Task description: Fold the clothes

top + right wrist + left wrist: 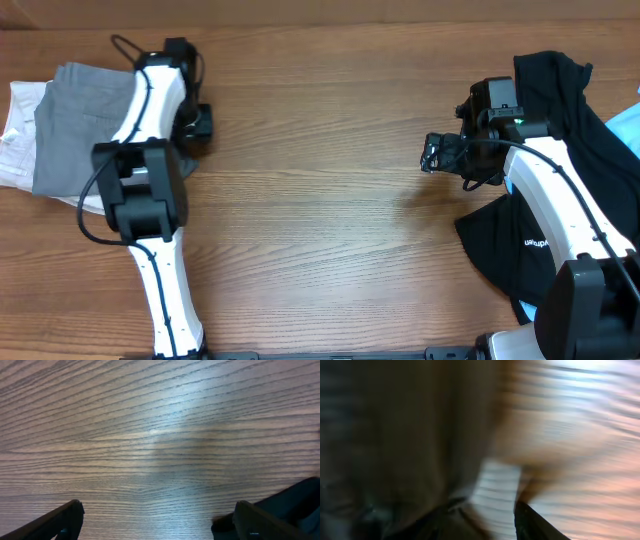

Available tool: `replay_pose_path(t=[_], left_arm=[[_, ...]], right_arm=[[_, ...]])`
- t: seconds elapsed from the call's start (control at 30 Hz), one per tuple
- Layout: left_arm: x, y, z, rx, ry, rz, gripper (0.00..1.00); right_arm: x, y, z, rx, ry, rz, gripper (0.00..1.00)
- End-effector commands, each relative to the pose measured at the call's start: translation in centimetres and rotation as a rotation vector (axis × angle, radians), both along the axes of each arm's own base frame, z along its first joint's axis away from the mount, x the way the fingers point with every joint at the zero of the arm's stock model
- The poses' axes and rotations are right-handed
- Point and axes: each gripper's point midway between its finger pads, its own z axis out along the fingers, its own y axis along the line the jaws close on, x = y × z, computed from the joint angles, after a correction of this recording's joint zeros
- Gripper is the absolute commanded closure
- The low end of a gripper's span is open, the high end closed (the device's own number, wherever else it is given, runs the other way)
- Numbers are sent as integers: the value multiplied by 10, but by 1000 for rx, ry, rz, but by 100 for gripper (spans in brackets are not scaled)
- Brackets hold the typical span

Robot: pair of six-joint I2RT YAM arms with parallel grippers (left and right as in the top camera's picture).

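The grey shorts [75, 125] lie folded at the table's far left, partly on top of a white garment [18, 140]. My left gripper [198, 125] is at the right edge of the shorts. The left wrist view is heavily motion-blurred. It shows a dark grey mass, likely the shorts [395, 435], on the left. The two fingers [492, 522] are apart with table showing between them. My right gripper [433, 155] is wide open and empty over bare wood [157, 525], left of the black garment.
A black garment with a small white logo [560, 110] lies under and around the right arm, and its edge shows in the right wrist view [300, 497]. A light blue item [628, 125] sits at the right edge. The wooden table [320, 200] spans the middle.
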Motion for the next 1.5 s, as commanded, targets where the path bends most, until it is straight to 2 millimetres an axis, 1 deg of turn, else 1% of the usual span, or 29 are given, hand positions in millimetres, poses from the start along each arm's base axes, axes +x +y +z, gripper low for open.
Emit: replay_pose_path(t=[0.0, 0.1, 0.17, 0.3, 0.43, 0.53, 0.6, 0.73, 0.8, 0.9, 0.93, 0.97, 1.03, 1.07, 1.1, 1.17, 1.23, 1.3, 1.4, 1.47], left_arm=[[-15, 70, 3, 81, 2, 174, 50], [-24, 101, 3, 60, -6, 251, 50], [-28, 114, 1, 15, -21, 297, 49], [-30, 122, -1, -112, -57, 353, 48], [-29, 115, 0, -187, -72, 347, 46], [-19, 97, 15, -231, -106, 291, 43], [-11, 85, 32, -230, -139, 242, 42], [6, 50, 83, -212, -239, 104, 40], [12, 25, 114, -202, -298, 21, 38], [12, -9, 150, -197, -353, -60, 32], [11, -19, 159, -197, -363, -88, 22], [5, -40, 173, -203, -373, -132, 0], [-5, -57, 180, -212, -350, -164, 0], [-19, -70, 179, -223, -299, -184, 0], [-38, -81, 175, -241, -221, -180, 0], [-61, -89, 171, -254, -125, -133, 0], [-85, -94, 169, -259, -27, -85, 0], [-105, -96, 170, -260, 53, -62, 0], [-112, -101, 169, -277, 79, -58, 0], [-117, -110, 168, -326, 94, -62, 0]], right_arm=[[4, 1, 10, 4, -31, 15, 0], [3, 1, 10, 4, -28, 15, 0], [3, 1, 10, 4, -28, 15, 0], [3, 1, 10, 4, -28, 15, 0], [3, 1, 10, 4, -29, 15, 0], [4, 1, 10, 4, -29, 15, 0], [5, 1, 10, 4, -35, 15, 0], [10, 1, 12, 6, -56, 15, 0], [13, 1, 13, 7, -69, 15, 0], [19, 2, 15, 8, -94, 16, 0], [21, 2, 16, 9, -105, 15, 0], [27, 3, 18, 11, -133, 19, 0], [33, 3, 21, 10, -161, 32, 0], [37, 4, 23, 11, -179, 34, 0], [35, 4, 22, 9, -169, 38, 0], [25, 3, 18, 10, -125, 38, 0], [15, 10, 15, 48, -86, 50, 0], [6, 12, 13, 74, -35, 4, 0], [-13, 10, 8, 87, 60, -77, 0], [-29, 9, 5, 82, 126, -90, 0]])
